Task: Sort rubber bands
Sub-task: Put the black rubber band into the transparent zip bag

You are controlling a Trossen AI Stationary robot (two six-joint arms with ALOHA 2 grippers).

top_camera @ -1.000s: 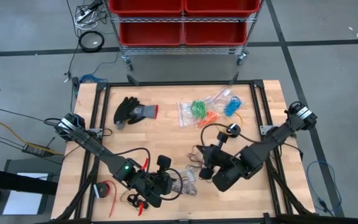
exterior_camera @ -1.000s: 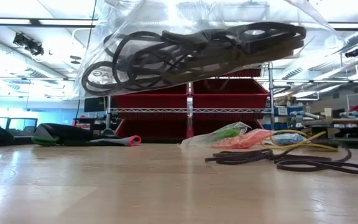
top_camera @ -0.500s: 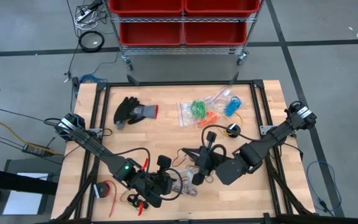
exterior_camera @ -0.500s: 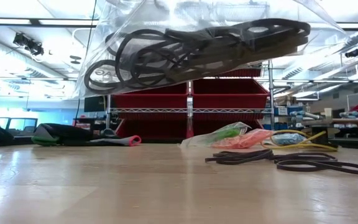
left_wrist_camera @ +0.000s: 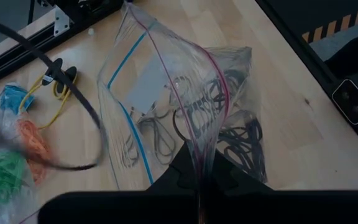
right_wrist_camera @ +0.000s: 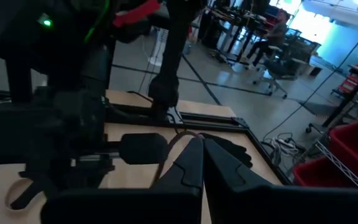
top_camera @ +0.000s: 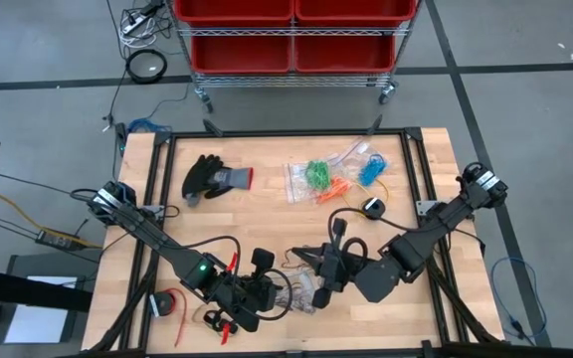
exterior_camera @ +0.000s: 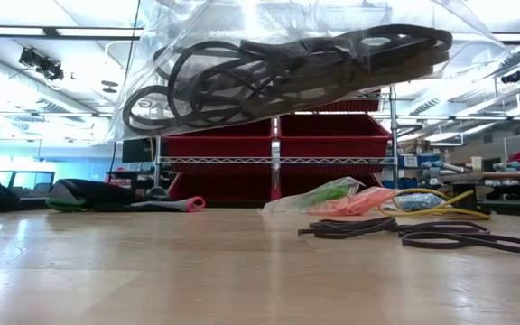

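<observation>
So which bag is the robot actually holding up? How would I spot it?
Look at the near edge of the wooden table, where the two dark arms meet. The left gripper pinches a clear zip bag by its edge, lifted off the wood. Unlike the flat bags of green, orange and blue bands farther back, it holds only black rubber bands.

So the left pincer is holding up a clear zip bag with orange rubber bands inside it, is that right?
Not quite: the bands in the clear zip bag held by the left pincer are black, not orange. The left wrist view shows this, and the low view too. The orange bands lie in a bag farther back on the table.
</observation>
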